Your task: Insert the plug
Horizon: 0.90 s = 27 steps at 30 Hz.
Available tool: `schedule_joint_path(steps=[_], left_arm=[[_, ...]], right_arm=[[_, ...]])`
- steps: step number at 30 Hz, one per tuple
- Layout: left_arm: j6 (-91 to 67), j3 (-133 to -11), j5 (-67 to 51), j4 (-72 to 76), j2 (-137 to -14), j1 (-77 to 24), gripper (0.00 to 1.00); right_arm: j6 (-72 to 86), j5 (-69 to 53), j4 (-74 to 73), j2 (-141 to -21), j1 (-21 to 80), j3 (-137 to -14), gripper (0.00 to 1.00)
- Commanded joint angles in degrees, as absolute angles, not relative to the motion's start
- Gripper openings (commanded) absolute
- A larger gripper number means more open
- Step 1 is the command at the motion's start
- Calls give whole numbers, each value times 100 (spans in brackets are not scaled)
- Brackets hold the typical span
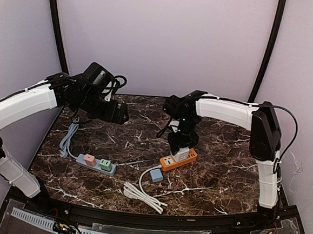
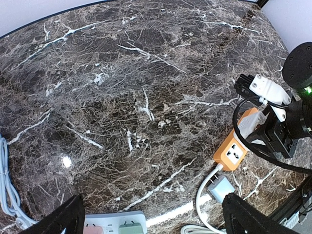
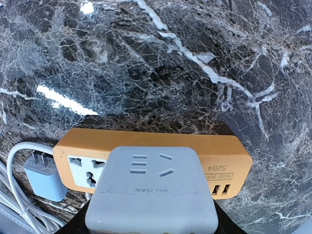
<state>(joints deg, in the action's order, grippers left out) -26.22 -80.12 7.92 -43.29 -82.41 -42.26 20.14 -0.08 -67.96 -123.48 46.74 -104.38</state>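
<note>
Pinching grey adapter plug [image 3: 151, 190] with right gripper [image 1: 182, 150], set on orange power strip [image 3: 229, 161]; can't tell if seated. Left gripper [image 1: 121, 114] fingers spread, well apart. Grey strip [image 1: 83, 158] holds pink plug [image 1: 90, 159] and green plug [image 1: 105, 164].

A robot test booth: marble-look table [image 1: 222, 173] enclosed by plain lilac walls [image 1: 163, 36].
</note>
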Motion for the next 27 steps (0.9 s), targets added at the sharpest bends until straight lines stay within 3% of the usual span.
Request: schedule_joint_path(steps=[1, 8, 13, 27], left_arm=[[-2260, -8201, 846, -4613, -8269, -4210, 99], [-2083, -8440, 893, -4792, -8503, -4210, 99], [-1986, -8472, 845, -4732, -8560, -4209, 99], [-1930, -8674, 911, -4742, -8698, -4205, 99]], right_arm=[[1640, 292, -6882, -13242, 4754, -9897, 0], [2533, -399, -6587, -13009, 4416, -9699, 0], [1751, -190, -6948, -13379, 4685, -10223, 1], [1952, -140, -6950, -13110, 4632, -9993, 6]])
